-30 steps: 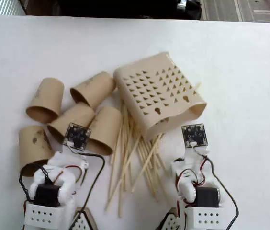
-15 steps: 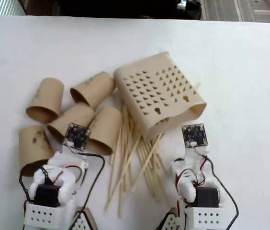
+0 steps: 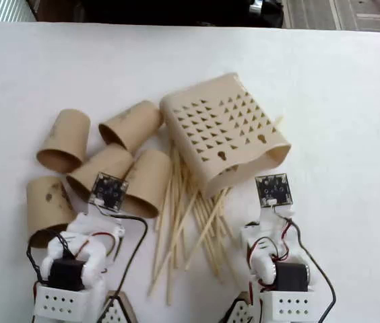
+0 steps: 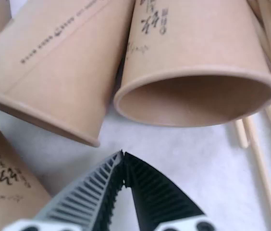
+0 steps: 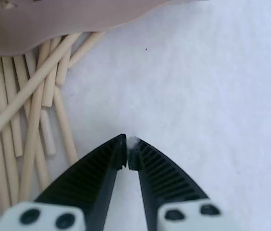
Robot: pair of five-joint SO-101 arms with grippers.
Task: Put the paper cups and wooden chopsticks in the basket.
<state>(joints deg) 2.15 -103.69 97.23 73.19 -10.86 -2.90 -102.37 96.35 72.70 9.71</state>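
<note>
- White table [image 3: 352, 101], both arms parked at the near edge, a dark strip of room beyond the far edge.
- Progress: zero as far as I can judge. Nothing is in the basket [image 3: 224, 128].
- Basket sits mid-table with a perforated face up and no opening facing up. It looks tipped over or upside down, and its near edge rests on the chopsticks [image 3: 183, 222].
- Five paper cups [image 3: 102, 168] lie on their sides in a loose cluster just left of the basket. Some touch each other, and the nearest one touches the chopstick pile.
- Chopsticks are fanned out loose on the table between the two arms, and several run under the basket rim.
- Left gripper [image 4: 123, 155]: jaws pressed together and empty, tips just short of the open mouth of one cup.
- Right gripper [image 5: 127, 142]: jaws pressed together and empty, over bare table just beside the chopstick ends, basket edge ahead of it.
- Left to do: everything. Probably right the basket first, then five cups and the whole chopstick pile.
- Risk: lifting the basket will likely scatter the sticks under it.
</note>
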